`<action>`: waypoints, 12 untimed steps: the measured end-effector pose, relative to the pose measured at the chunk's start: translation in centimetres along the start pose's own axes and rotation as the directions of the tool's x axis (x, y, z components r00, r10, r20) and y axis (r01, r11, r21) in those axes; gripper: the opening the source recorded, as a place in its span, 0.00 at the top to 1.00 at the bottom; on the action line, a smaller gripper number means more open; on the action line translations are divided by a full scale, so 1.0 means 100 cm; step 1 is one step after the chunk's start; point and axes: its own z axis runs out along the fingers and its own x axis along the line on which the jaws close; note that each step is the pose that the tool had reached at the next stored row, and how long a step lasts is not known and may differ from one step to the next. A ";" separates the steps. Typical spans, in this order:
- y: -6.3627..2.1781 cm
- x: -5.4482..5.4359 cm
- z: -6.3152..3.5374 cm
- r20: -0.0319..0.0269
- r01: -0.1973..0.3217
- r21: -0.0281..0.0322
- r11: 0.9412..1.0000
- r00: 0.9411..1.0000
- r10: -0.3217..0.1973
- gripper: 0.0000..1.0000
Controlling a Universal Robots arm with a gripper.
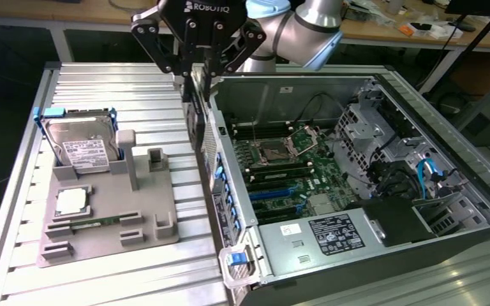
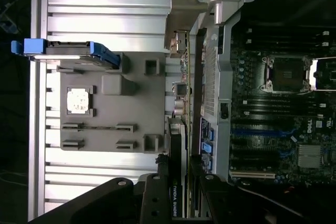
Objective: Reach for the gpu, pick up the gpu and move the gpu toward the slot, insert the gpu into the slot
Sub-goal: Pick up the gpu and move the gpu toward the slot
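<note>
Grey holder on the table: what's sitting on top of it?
On the grey holder: a hard drive standing on edge, a square chip lying flat and a green memory stick. The holder's surface beneath them is covered.

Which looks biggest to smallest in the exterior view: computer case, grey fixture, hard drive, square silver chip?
1. computer case
2. grey fixture
3. hard drive
4. square silver chip
The gaps are clear. The hard drive and chip sit on the fixture, so nearness to the camera hardly skews those three.
</note>
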 end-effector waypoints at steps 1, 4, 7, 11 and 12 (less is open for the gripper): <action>-0.0004 -0.002 0.0000 0.000 0.000 0.000 1.000 1.000 0.000 0.73; -0.0014 -0.009 -0.0002 0.000 0.000 0.000 1.000 1.000 0.000 0.73; -0.0030 -0.017 -0.0006 0.000 0.000 0.000 1.000 1.000 0.000 0.73; -0.0045 -0.025 -0.0009 0.000 0.000 0.000 1.000 1.000 0.000 0.73; -0.0049 -0.027 -0.0009 0.000 0.000 0.000 1.000 1.000 0.000 0.73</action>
